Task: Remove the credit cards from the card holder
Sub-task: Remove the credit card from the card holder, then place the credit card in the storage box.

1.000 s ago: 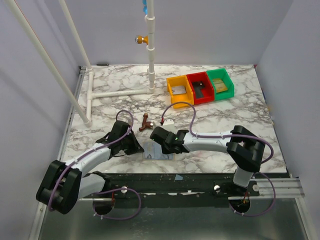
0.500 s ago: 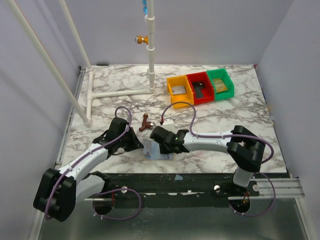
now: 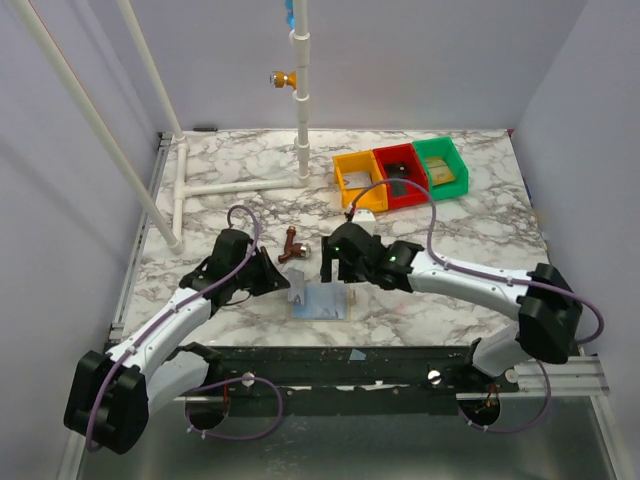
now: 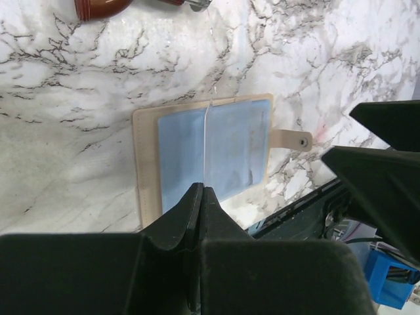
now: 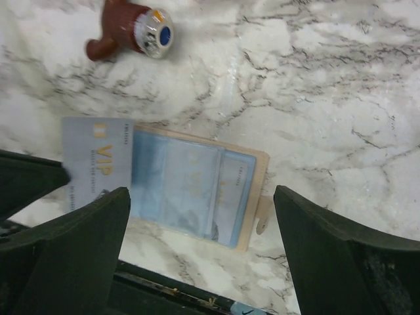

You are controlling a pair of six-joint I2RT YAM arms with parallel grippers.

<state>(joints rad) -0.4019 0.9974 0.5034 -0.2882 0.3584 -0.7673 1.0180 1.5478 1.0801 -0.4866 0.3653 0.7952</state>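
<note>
The card holder (image 3: 325,301) lies open and flat near the table's front edge, a beige cover with pale blue pockets (image 4: 230,154). My left gripper (image 3: 284,284) is at its left end, shut on a grey VIP credit card (image 5: 97,161) that sticks out past the holder's left edge. The left wrist view shows that card edge-on as a thin line (image 4: 206,141) above the closed fingertips (image 4: 201,189). Another credit card (image 5: 237,195) sits in the holder's right pocket. My right gripper (image 3: 340,262) hovers just behind the holder, open, with nothing between its fingers (image 5: 202,193).
A brown pipe fitting (image 3: 291,247) lies just behind the holder. Yellow (image 3: 358,178), red (image 3: 400,172) and green (image 3: 440,165) bins stand at the back right. A white pipe frame (image 3: 240,187) occupies the back left. The table's front edge (image 3: 330,337) is close to the holder.
My right gripper has opened and drawn back from the holder toward the far side. My left gripper, still shut, has risen a little.
</note>
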